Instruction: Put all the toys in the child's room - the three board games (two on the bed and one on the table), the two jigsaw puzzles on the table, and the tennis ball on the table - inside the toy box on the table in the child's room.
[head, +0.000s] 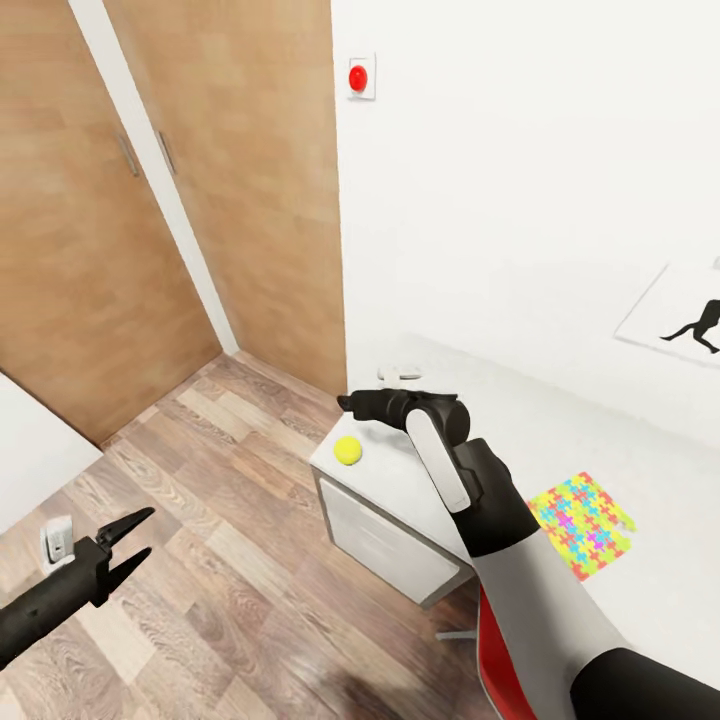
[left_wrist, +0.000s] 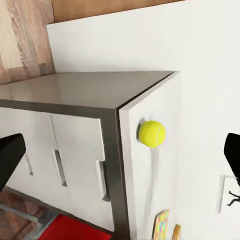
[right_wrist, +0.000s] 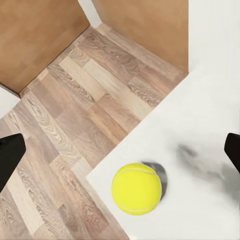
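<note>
The tennis ball (head: 347, 450) lies near the corner of the pale table (head: 400, 480). My right gripper (head: 347, 403) hovers open just above and behind it. In the right wrist view the tennis ball (right_wrist: 136, 188) sits below and between the wide-spread fingertips (right_wrist: 10, 157). One jigsaw puzzle (head: 580, 524) lies flat on the table beside my right forearm. My left gripper (head: 148, 531) stands open and empty over the wood floor, left of the table; its camera sees the tennis ball (left_wrist: 151, 134) and the puzzle edges (left_wrist: 162, 225). The toy box and bed are out of view.
White drawers (head: 375, 540) face the floor under the table's corner, and a red chair (head: 500, 665) stands by them. Wooden wardrobe doors (head: 100, 250) close off the far left. A silhouette picture (head: 690, 320) and a red button (head: 358, 77) hang on the white wall.
</note>
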